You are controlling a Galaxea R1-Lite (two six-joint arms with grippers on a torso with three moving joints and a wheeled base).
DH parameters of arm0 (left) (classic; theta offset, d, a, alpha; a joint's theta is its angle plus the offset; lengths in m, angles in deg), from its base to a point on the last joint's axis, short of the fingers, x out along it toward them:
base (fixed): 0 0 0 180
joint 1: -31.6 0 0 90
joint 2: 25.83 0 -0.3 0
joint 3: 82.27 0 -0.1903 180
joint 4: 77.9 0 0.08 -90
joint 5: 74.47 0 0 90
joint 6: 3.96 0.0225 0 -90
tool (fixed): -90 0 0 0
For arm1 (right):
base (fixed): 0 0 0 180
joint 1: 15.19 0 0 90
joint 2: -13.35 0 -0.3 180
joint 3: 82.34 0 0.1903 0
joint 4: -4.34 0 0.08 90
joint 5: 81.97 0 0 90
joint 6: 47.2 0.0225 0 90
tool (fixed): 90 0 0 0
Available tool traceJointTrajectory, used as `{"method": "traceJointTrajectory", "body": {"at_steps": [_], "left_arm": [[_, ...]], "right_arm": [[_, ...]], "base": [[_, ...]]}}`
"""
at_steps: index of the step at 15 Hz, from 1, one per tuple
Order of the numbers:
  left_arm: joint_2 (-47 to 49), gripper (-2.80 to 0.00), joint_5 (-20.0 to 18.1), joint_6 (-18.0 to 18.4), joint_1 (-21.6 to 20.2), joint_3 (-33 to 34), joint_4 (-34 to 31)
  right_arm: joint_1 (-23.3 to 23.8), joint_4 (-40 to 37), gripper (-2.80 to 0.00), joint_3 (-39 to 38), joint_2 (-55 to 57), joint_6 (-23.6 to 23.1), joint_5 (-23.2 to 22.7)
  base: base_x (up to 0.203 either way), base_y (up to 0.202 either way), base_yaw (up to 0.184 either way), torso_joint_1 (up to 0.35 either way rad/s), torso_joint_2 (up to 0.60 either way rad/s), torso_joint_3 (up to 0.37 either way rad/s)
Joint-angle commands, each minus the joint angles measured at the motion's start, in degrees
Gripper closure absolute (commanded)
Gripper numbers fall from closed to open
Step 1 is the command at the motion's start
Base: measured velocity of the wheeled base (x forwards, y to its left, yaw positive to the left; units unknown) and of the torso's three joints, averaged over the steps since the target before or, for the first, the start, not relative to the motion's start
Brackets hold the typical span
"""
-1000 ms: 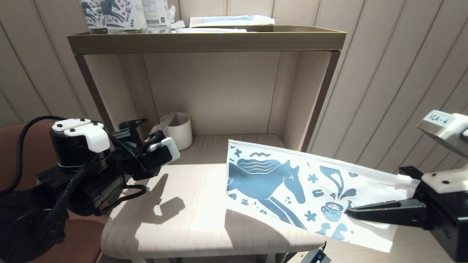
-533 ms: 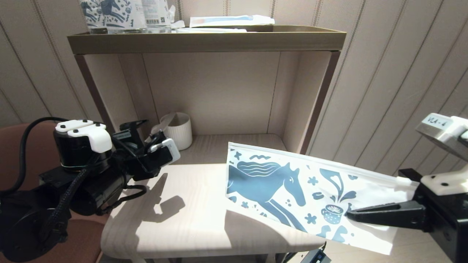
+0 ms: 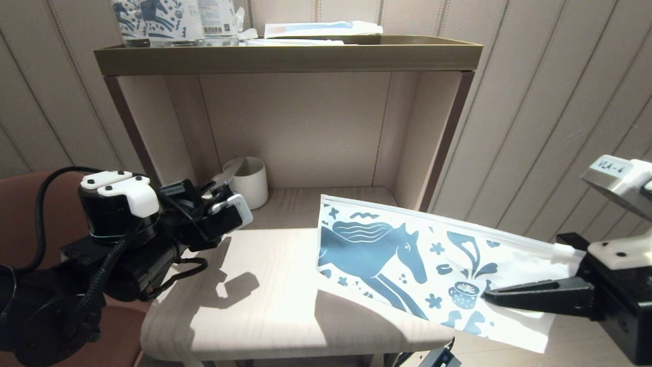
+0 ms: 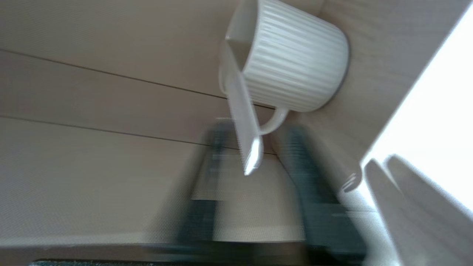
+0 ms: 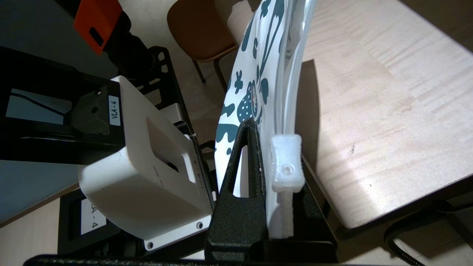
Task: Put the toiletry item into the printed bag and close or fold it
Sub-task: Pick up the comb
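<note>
The toiletry item (image 3: 229,171) is a slim off-white packet standing tilted in the ribbed white mug (image 3: 250,181) at the back left of the table. My left gripper (image 3: 215,190) is right beside the mug. In the left wrist view the packet's free end (image 4: 244,122) lies between my left gripper's (image 4: 257,130) blurred fingers, which stand apart on either side of it. The printed bag (image 3: 387,255), white with a dark blue horse, hangs over the table's right side. My right gripper (image 3: 486,295) is shut on its slider end. The white slider tab (image 5: 288,162) sits by that gripper (image 5: 271,138).
The light wooden table (image 3: 265,290) sits in a niche with side walls (image 3: 433,153). The shelf tray (image 3: 285,56) above carries upright horse-printed packs (image 3: 153,18) and a flat packet (image 3: 321,28). A brown chair (image 3: 20,188) stands at the left.
My left gripper has edged closer to the mug and its fingers have drawn in round the packet's end. The right gripper and the bag have barely moved.
</note>
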Motion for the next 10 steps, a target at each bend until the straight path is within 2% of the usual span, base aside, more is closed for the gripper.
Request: {"method": "traceJointTrajectory", "body": {"at_steps": [1,10], "left_arm": [[1.0,0.0,0.1,0.4,0.0,0.2,1.3],[0.3,0.0,0.3,0.2,0.1,0.5,1.8]], "right_arm": [[0.0,0.0,0.0,0.0,0.0,-0.1,-0.3],[-0.1,-0.1,0.0,0.6,-0.1,-0.1,-0.4]], "base": [[0.0,0.0,0.0,0.0,0.0,0.0],[0.0,0.0,0.0,0.0,0.0,0.0]]}}
